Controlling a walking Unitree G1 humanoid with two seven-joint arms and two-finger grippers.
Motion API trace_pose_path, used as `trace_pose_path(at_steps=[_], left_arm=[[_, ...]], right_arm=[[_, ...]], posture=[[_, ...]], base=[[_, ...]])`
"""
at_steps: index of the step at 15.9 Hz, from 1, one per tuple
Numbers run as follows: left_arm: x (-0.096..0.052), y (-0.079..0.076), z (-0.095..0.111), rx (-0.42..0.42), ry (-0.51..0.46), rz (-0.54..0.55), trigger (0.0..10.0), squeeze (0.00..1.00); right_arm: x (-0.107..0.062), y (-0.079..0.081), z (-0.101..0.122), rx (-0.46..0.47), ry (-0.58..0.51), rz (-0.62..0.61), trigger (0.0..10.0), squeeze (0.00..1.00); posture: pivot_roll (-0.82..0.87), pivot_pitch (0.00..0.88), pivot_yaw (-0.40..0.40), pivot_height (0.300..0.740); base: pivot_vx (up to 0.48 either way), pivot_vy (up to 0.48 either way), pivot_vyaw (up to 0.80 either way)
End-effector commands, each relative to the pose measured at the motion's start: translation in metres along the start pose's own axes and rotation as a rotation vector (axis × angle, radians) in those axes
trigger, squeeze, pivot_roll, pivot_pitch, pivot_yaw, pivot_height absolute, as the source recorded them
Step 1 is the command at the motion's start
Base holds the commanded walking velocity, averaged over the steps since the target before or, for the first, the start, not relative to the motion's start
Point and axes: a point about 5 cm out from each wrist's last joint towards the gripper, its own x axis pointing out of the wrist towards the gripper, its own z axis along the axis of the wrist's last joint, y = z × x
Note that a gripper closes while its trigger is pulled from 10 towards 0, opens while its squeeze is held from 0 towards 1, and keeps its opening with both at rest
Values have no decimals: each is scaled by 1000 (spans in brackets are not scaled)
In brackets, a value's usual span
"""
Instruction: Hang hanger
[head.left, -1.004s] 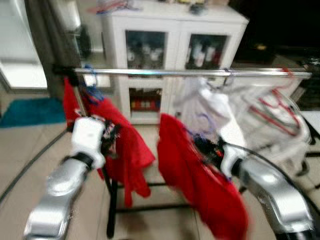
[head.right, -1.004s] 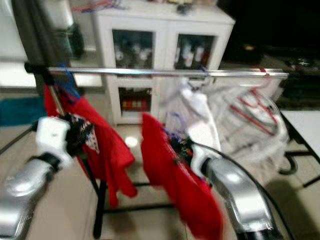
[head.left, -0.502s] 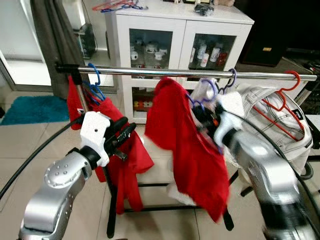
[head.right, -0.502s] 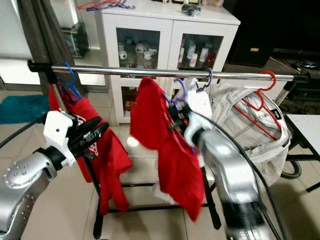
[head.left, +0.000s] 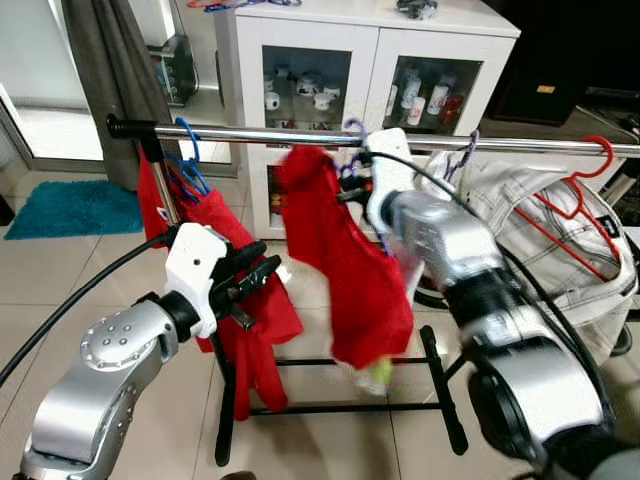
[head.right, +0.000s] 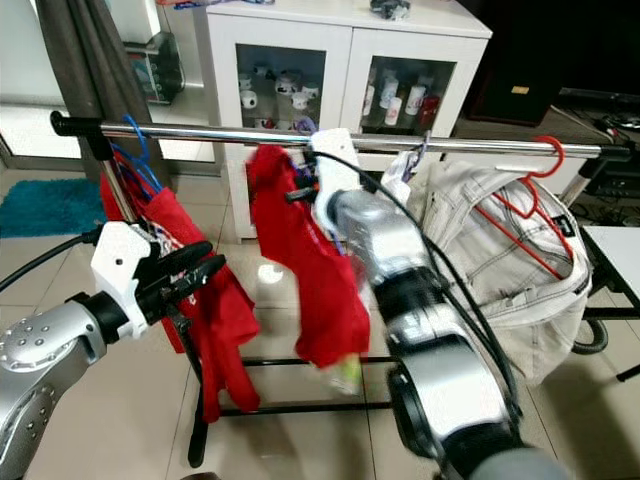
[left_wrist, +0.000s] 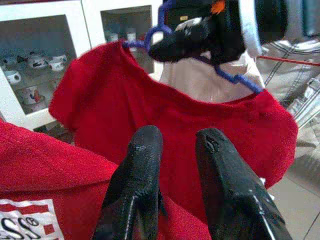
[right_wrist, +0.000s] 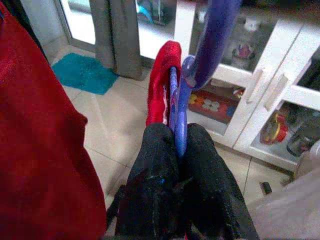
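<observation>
Right gripper (right_wrist: 177, 145) clamped tight on purple hanger (right_wrist: 200, 65) carrying red shirt (head.left: 340, 250); left gripper (left_wrist: 175, 150) slightly parted, empty.

- The hanger (right_wrist: 181, 107) is purple-blue, and the shirt (head.left: 340, 250) draped on it is plain red.
- The right gripper (right_wrist: 177, 150) has black jaws; its arm is silver with a white wrist.
- The left gripper (left_wrist: 175, 165) is black too.
- The rail (head.left: 260, 135) is shiny chrome on a black frame.
- At the rail's 9 o'clock end, a blue hanger (head.left: 185, 150) carries a second red garment (head.left: 250, 310) bearing a white patch with red print.
- At 3 o'clock, a red hanger (head.left: 570, 200) holds an off-white jacket (head.left: 540, 250).
- The cabinet (head.left: 370, 40) is white.
- The mat (head.left: 60, 208) is teal.
- The floor tiles (head.left: 60, 290) are beige.
</observation>
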Motion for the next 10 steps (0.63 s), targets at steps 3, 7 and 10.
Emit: trace_pose_path(at_steps=[3,7,10], left_arm=[[0,-5,-1,5,13,-40,10000,0],[4,-3,-5,6,17,-16,10000,0],[13,2,-3,-12,-22,25,10000,0]], right_arm=[[6,5,-11,-4,106,49,10000,0],[-6,-3,-6,16,-91,182,10000,1000],[-44,-18,-5,70,-215,286,10000,1000]], posture=[[118,0,-45,740],[108,0,-36,740],[75,0,-10,740]], base=[[0,0,0],[0,0,0],[0,0,0]])
